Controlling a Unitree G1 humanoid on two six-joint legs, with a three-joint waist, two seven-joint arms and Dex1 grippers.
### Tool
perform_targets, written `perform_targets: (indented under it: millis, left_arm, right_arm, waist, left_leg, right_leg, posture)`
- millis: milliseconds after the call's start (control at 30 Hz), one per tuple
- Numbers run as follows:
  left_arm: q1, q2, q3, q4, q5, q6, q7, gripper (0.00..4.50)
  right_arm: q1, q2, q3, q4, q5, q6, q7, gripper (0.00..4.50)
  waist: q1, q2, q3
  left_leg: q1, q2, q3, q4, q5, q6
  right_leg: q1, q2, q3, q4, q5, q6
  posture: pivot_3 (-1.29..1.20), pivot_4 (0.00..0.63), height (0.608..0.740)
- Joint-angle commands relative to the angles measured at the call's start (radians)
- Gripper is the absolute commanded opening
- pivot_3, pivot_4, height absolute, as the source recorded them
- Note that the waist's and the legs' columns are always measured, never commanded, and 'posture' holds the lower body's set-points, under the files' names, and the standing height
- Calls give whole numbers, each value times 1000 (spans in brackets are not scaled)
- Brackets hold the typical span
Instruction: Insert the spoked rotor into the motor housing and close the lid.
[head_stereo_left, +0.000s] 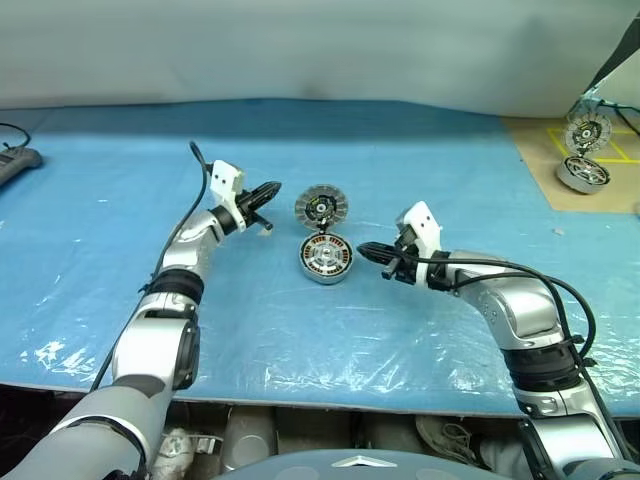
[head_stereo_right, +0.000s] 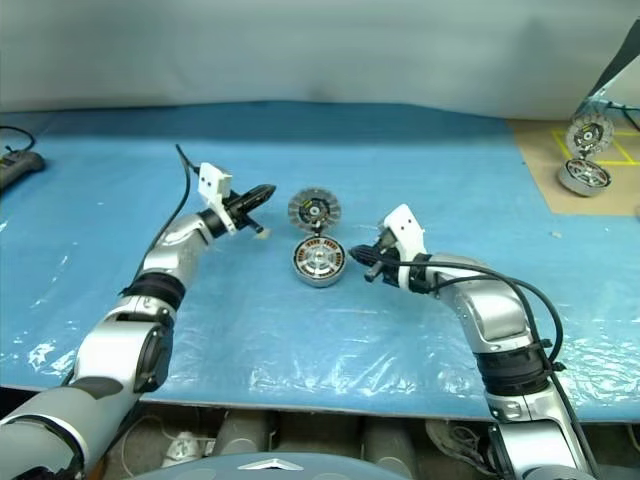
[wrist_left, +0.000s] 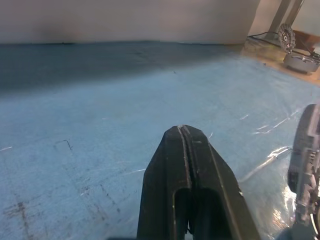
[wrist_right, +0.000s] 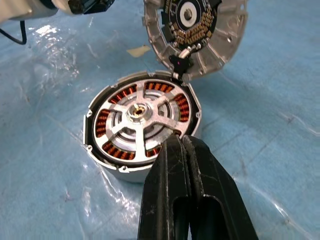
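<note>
Centre-frame, the upright lid (head_stereo_left: 320, 207) stands behind the housing (head_stereo_left: 326, 256); left gripper (head_stereo_left: 268, 194) nearer it, both jaws pressed together, empty.

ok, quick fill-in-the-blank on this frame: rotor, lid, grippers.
1. The spoked rotor sits ____ the motor housing.
2. The lid stands ____, hinged at the housing's rim.
3. The right gripper has its fingers ____, tips at the housing's rim.
4. The left gripper holds ____.

Missing: inside; open; shut; nothing
</note>
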Motion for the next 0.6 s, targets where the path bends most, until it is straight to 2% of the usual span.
perform_targets:
  millis: [33,267,600]
  left_arm:
    - [-98,-15,26,114,20,-35,-10,21]
    - [-214,-43,16,215,71,7,-163,21]
    - [-291,-54,-19,218,153,39,-391,21]
  right_arm:
    - [15,-20,-43,-71,36,14,-5,0]
    - [66,-49,-79,-129,58,55,-35,0]
    - [143,-91,-145,-219,90,109,-68,0]
  waist:
    - [3,0,0]
    - [6,-2,1]
    - [11,-3,2]
  left_leg:
    - [0,0,0,0,0,0]
    - [-1,-1,-1,0,0,0]
    - [-1,-1,-1,-1,0,0]
  right_leg:
    - [0,0,0,0,0,0]
    - [0,-1,-1,-1,1,1]
    - [1,-1,-1,-3,1,1]
  posture:
    - [0,150,740]
    - [0,150,740]
    - [0,150,740]
